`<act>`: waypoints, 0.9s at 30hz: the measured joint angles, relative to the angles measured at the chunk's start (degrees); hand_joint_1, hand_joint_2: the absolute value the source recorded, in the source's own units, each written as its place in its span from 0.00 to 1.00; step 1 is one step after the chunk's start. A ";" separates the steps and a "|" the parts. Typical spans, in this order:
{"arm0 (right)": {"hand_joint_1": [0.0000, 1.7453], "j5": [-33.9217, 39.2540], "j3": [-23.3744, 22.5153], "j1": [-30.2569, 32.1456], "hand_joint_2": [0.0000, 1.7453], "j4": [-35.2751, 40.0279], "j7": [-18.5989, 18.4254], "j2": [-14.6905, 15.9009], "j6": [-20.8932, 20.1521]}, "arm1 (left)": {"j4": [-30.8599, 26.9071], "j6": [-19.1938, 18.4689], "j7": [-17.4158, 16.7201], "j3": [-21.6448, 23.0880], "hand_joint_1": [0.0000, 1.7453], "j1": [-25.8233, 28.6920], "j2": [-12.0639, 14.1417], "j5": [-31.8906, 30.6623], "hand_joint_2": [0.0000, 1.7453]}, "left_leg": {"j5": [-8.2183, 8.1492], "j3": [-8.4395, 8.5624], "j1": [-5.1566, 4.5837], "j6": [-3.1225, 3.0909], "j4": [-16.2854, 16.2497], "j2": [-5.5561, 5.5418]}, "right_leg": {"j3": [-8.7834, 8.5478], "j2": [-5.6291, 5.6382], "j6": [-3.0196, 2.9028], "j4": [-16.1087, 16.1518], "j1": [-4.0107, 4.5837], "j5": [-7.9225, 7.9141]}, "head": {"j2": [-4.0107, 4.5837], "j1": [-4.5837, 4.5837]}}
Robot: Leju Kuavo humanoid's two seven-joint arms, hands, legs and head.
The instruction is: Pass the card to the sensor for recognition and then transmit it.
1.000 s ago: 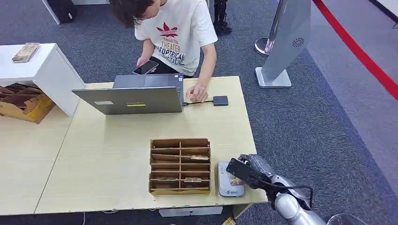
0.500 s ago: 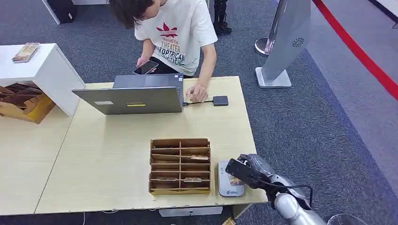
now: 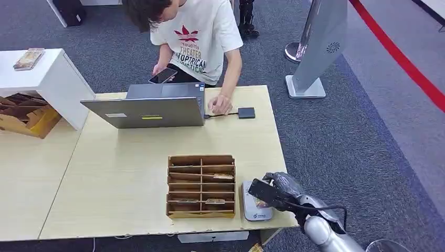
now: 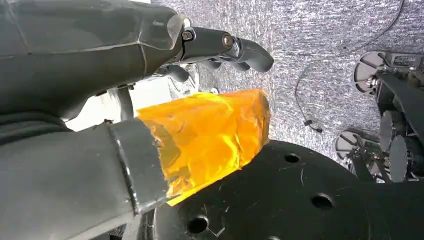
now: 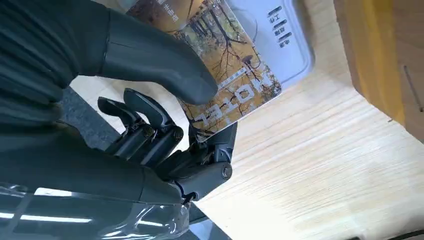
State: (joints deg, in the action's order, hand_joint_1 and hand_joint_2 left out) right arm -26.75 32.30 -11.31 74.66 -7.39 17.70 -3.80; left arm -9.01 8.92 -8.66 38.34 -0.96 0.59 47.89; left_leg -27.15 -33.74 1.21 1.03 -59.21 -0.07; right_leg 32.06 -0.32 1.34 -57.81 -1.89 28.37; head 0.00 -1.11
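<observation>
Over the last second the right hand [image 3: 276, 189] has eased toward nine o'clock, so the card [image 5: 220, 65] pinched between thumb and fingers now hangs over the sensor [image 3: 255, 202] at the desk's [image 3: 120, 178] five o'clock corner. Recognition looks under way; passing it on remains. The left hand [image 4: 165, 100] hangs with fingers open, holding nothing.

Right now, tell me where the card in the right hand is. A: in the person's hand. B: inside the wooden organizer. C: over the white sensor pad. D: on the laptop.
C: the right hand pinches the card above the white sensor pad, beside the wooden organizer.
</observation>
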 joint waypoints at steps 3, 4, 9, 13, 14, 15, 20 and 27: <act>1.00 -0.20 0.31 -0.10 1.00 0.00 0.00 0.00 0.00 | 0.00 0.00 0.00 0.00 0.00 0.00 0.00 0.00 0.00 | 0.00 0.00 0.00 0.00 0.00 0.00 | 0.00 0.00 0.00 0.00 0.00 0.00 | 0.00 0.00; 1.00 -0.20 0.37 -0.14 1.00 0.00 0.00 0.00 0.00 | 0.00 0.00 0.00 0.00 0.00 0.00 0.00 0.00 0.00 | 0.00 0.00 0.00 0.00 0.00 0.00 | 0.00 0.00 0.00 0.00 0.00 0.00 | 0.00 0.00; 1.00 -0.22 0.70 -0.34 1.00 -0.24 0.00 0.00 0.00 | 0.00 0.09 -0.04 0.04 0.00 0.00 0.00 0.00 0.00 | 0.00 0.00 0.00 0.00 0.00 0.00 | 0.00 0.00 0.00 0.00 0.00 0.00 | 0.00 0.00; 1.00 -0.22 0.81 -0.40 1.00 -0.28 0.00 0.00 0.00 | 0.00 0.09 -0.04 0.07 0.00 -0.01 0.00 0.00 0.00 | 0.00 0.00 0.00 0.00 0.00 0.00 | 0.00 0.00 0.00 0.00 0.00 0.00 | 0.00 0.00; 1.00 -0.22 0.81 -0.41 1.00 -0.28 0.00 0.00 0.00 | 0.00 0.09 -0.04 0.07 0.00 0.00 0.00 0.00 0.00 | 0.00 0.00 0.00 0.00 0.00 0.00 | 0.00 0.00 0.00 0.00 0.00 0.00 | 0.00 0.00; 1.00 -0.24 0.83 -0.42 1.00 -0.29 0.00 0.00 0.00 | 0.00 0.09 -0.04 0.07 0.00 0.00 0.00 0.00 0.00 | 0.00 0.00 0.00 0.00 0.00 0.00 | 0.00 0.00 0.00 0.00 0.00 0.00 | 0.00 0.00; 1.00 -0.24 0.83 -0.43 1.00 -0.31 0.00 0.00 0.00 | 0.00 0.09 -0.11 0.09 0.00 0.00 0.00 0.00 0.00 | 0.00 0.00 0.00 0.00 0.00 0.00 | -0.01 0.00 0.00 0.00 0.00 0.00 | 0.00 0.00; 1.00 -0.24 1.09 -0.50 1.00 -0.35 0.00 0.00 0.02 | 0.00 0.09 -0.11 0.35 0.00 0.00 0.00 0.00 0.00 | 0.00 0.01 0.00 0.00 0.00 0.00 | -0.01 0.00 0.00 0.00 0.00 0.00 | 0.00 0.00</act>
State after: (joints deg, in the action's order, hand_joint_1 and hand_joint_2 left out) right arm -26.99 33.40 -11.82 74.31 -7.39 17.70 -3.78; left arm -9.01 9.00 -8.76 38.69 -0.96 0.59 47.89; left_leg -27.14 -33.73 1.21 1.04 -59.21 -0.07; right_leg 32.06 -0.32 1.34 -57.82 -1.90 28.36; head 0.00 -1.11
